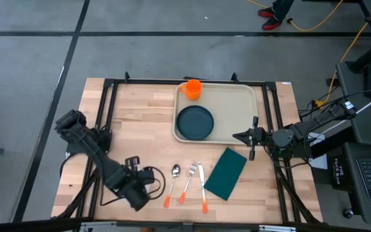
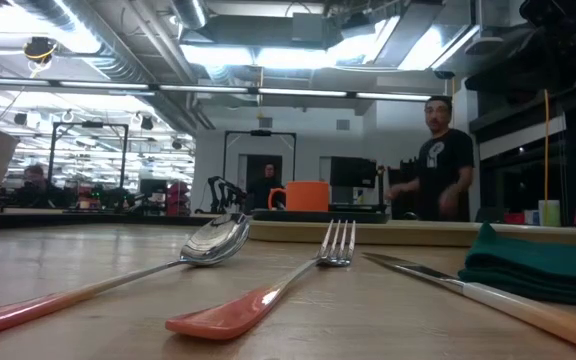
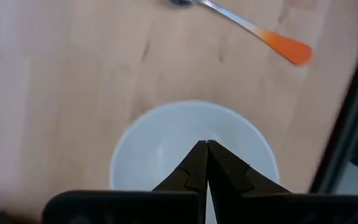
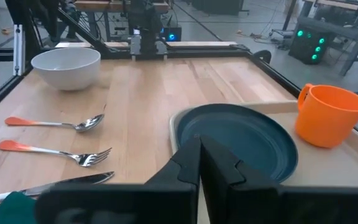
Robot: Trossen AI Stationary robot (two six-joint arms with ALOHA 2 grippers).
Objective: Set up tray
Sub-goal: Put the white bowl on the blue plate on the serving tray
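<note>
Orange-handled spoon [image 2: 118, 275], fork [image 2: 268, 290] and knife [image 2: 488, 295] fill the low view's foreground; tray [image 1: 237, 106] sits upper centre overhead; both grippers, left [image 3: 205, 152] and right [image 1: 242, 136], are closed, empty.

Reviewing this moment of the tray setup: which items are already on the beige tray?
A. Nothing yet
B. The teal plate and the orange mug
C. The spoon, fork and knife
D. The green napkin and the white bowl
B. In the high view the teal plate and the orange mug sit inside the rim of the tray, while the spoon, fork, knife and green napkin lie on the bare wood.
</note>
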